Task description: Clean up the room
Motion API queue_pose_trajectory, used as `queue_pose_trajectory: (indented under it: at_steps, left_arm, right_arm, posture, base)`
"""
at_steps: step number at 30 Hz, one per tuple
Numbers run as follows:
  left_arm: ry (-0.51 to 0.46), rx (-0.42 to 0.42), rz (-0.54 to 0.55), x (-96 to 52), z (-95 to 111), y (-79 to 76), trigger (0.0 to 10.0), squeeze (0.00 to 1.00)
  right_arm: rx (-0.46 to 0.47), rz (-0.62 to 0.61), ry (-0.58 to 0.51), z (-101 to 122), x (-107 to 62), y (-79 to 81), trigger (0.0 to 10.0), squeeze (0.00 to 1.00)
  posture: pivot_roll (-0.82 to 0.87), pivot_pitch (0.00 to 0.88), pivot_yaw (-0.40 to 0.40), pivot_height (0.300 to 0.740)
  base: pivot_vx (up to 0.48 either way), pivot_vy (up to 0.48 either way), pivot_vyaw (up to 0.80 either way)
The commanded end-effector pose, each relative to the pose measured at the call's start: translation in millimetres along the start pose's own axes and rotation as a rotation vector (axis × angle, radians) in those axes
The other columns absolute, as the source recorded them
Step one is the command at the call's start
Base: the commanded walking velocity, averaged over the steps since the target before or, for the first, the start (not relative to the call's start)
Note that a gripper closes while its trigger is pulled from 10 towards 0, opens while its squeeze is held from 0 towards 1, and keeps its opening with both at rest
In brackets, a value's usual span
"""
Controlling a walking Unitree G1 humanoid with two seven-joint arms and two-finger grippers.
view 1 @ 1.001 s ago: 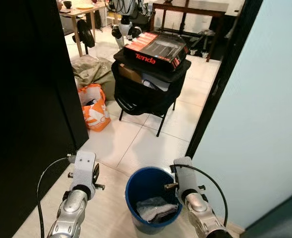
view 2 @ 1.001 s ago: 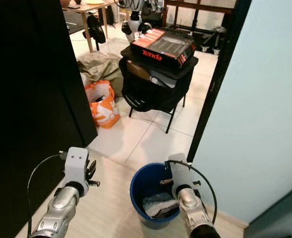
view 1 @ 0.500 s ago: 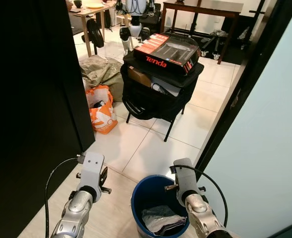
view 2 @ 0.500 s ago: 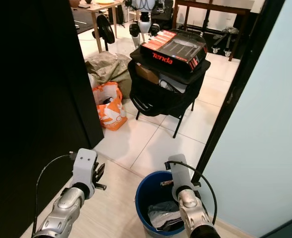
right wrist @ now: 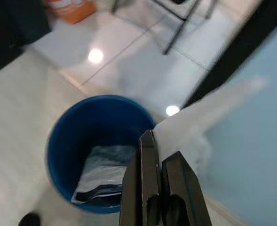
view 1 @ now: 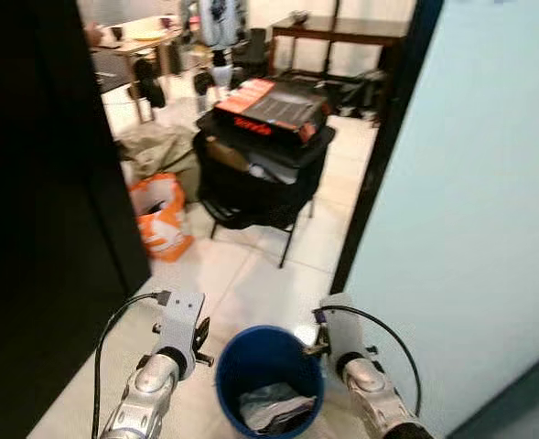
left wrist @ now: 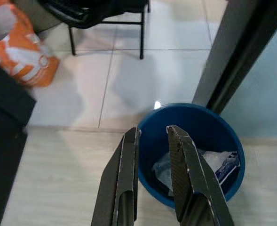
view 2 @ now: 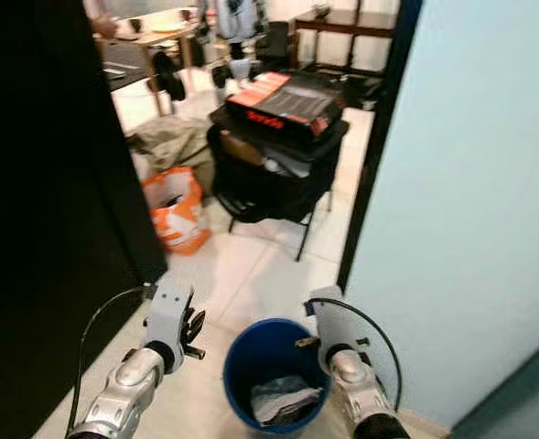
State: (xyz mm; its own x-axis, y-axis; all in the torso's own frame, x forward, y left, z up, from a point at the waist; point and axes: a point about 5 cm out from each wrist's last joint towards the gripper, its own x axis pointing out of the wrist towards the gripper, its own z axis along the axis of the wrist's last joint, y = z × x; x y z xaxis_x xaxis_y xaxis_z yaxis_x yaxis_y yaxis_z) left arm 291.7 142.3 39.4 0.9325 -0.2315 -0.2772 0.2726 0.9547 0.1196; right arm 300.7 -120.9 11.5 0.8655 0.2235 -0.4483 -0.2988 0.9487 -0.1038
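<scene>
1. Our left gripper hangs low over the pale floor, its two black fingers parted by a narrow gap and pinching nothing.
2. Just past the left gripper's fingertips stands a blue bucket, and one finger overlaps the bucket's near rim in the left wrist view.
3. Inside the bucket lies crumpled plastic packaging, clear and white with a dark blue edge.
4. Our right gripper hangs on the far side of the bucket from the left one, its fingers pressed close together; a white sheet-like thing juts from beside its fingertips, but we cannot tell whether they are pinching it.
5. The bucket sits between our two grippers, with both silver arms flanking it in the head views.
6. Close on the right gripper's outer side rises a pale blue wall edged by a dark door frame.
7. Well ahead of both grippers stands a black folding chair carrying a black and red box.
8. Ahead of the left gripper, beside the chair, an orange and white bag rests on the floor.
9. Beyond the chair we make out a desk, blurred.
</scene>
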Motion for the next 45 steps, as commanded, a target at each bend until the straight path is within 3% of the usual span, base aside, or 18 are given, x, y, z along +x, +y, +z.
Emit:
queue_pose_trajectory:
  at_steps: [1,2,3,6,12,29,45]
  left_arm:
    - [0.026,0.036,-0.017,-2.4,-6.6,3.4,10.0,0.00]
    - [0.025,0.093,-0.069,-2.5,-5.2,5.8,10.0,0.00]
    - [0.025,0.093,-0.069,-2.5,-5.2,5.8,10.0,0.00]
    - [0.022,0.291,-0.214,-5.2,-3.6,8.9,10.0,0.00]
    - [0.011,0.401,-0.239,-6.7,-1.2,10.4,10.0,0.00]
    - [-0.071,0.474,-0.308,-7.8,9.8,4.9,10.0,0.00]
    - [-0.095,0.469,-0.310,-5.9,13.9,0.8,10.0,0.00]
  right_arm:
    - [-0.006,0.046,0.024,-0.8,1.6,6.7,10.0,0.00]
    - [-0.006,0.105,0.036,3.9,4.8,12.7,10.0,0.00]
    - [-0.006,0.105,0.036,3.9,4.8,12.7,10.0,0.00]
    - [-0.038,0.178,0.055,12.4,10.2,21.8,10.0,0.00]
    - [-0.060,0.160,0.060,16.2,13.1,21.1,10.0,0.00]
    - [-0.049,0.085,0.049,28.0,17.9,9.3,10.0,0.00]
    - [-0.021,0.076,0.029,32.2,19.1,8.7,10.0,0.00]
  posture:
    - [0.08,0.061,-0.061,0.740]
    - [0.08,0.071,-0.071,0.740]
    - [0.08,0.071,-0.071,0.740]
    - [0.08,0.085,-0.080,0.740]
    - [0.09,0.101,-0.085,0.740]
    - [0.10,0.141,-0.081,0.740]
    - [0.11,0.152,-0.077,0.682]
  base:
    - [0.000,0.000,0.00]
    - [0.000,0.000,0.00]
    - [0.000,0.000,0.00]
    - [0.000,0.000,0.00]
    - [0.000,0.000,0.00]
    - [0.000,0.000,0.00]
    - [0.000,0.000,0.00]
